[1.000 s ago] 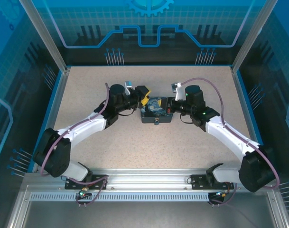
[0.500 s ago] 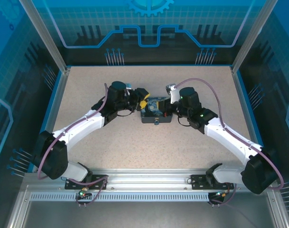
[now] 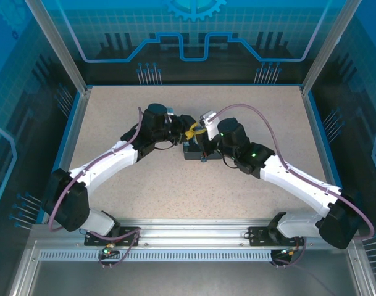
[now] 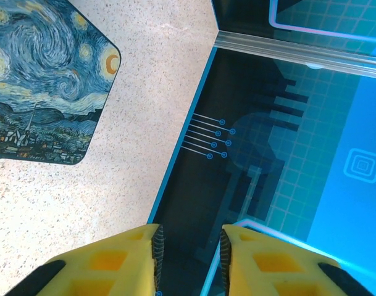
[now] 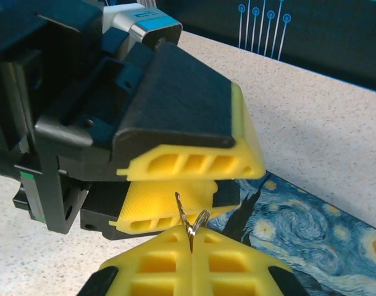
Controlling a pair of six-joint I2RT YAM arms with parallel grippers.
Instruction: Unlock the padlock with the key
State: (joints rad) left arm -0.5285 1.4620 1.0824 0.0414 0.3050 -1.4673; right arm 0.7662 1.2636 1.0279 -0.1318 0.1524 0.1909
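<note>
Right wrist: we see the right claw [image 5: 191, 262] clamped on the key [image 5: 183, 216], blade upright toward 12 o'clock, its ring half buried. Left wrist: the left claw [image 4: 189, 259] stands apart. From above, we cannot make out the key.

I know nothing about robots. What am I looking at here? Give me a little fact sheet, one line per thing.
table: speckled beige, walled in blue
tin: painted with a swirly night sky, lying flat mid-table
left gripper: yellow fingers apart, nothing between them, close to the tin's edge
right gripper: fingers pressed together, pinching the key
key: thin metal sliver with a small ring, poking out of the right gripper towards the left gripper
arms: both reach in and meet above the tin
</note>
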